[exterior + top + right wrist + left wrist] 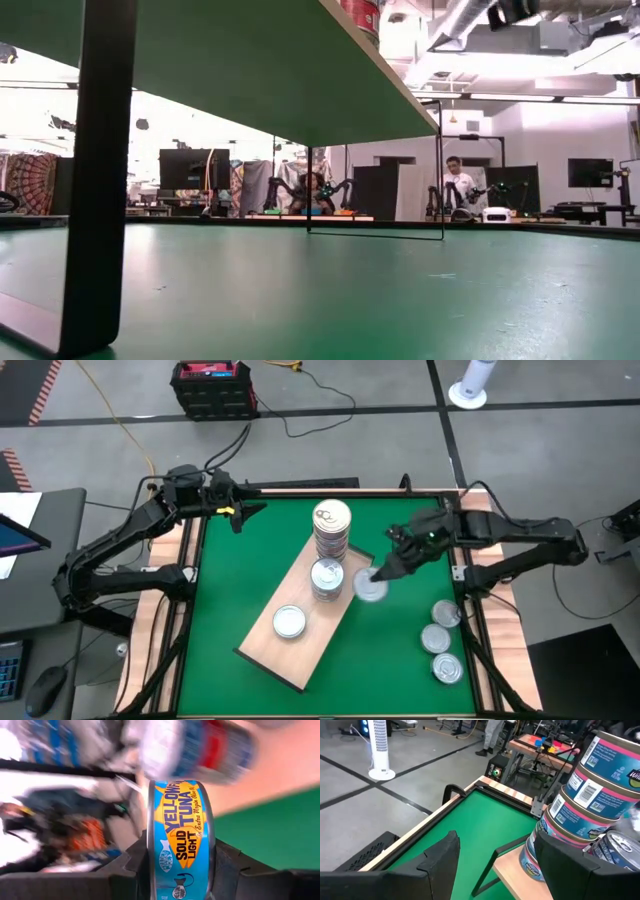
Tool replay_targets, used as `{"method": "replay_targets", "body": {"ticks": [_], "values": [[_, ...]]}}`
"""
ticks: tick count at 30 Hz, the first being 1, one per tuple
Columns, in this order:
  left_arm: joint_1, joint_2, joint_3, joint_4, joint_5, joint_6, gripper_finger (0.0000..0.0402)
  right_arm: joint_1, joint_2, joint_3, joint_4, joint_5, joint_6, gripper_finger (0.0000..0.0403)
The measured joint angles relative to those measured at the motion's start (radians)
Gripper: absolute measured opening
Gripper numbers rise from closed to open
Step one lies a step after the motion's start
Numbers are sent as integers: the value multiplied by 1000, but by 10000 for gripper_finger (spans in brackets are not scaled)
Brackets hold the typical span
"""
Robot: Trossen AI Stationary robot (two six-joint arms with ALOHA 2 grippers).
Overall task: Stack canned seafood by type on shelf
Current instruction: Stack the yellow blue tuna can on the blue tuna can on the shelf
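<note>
Tin was gripped by right gripper, just at 3 o'clock of the shelf stacks; left gripper was parked wide, empty, at 10.

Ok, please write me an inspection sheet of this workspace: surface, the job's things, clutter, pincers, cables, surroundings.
Surface: green table, wooden shelf board standing diagonally over it on legs.
Job's things: tall stack of tins, shorter stack and single tin on the board; three loose tins near the table's right edge.
Clutter: nothing seen.
Pincers: right pincer holds a yellowfin tuna tin beside the board; left pincer open, empty, at the table's far left corner.
Cables: yellow cable and dark cable on the floor.
Surroundings: black crate, white fan base.
</note>
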Motion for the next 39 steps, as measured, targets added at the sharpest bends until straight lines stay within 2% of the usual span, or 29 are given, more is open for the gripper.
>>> {"method": "replay_targets", "body": {"ticks": [7, 15, 23, 29, 32, 39], "values": [[-14, -2, 0, 2, 14, 33, 244, 118, 68, 0, 334, 182, 236, 167], [-134, -14, 0, 6, 21, 185, 244, 137, 150, -1, 507, 240, 323, 168], [-326, -51, 0, 117, 18, 260, 244, 127, 147, -1, 494, 334, 399, 168], [-472, -11, 0, 165, -85, 263, 244, 128, 147, 0, 461, 373, 464, 168], [-514, 13, 0, 190, -136, 273, 244, 128, 145, 0, 421, 377, 483, 168], [-570, 60, 0, 237, -139, 229, 244, 129, 146, 0, 398, 421, 503, 183]]}}
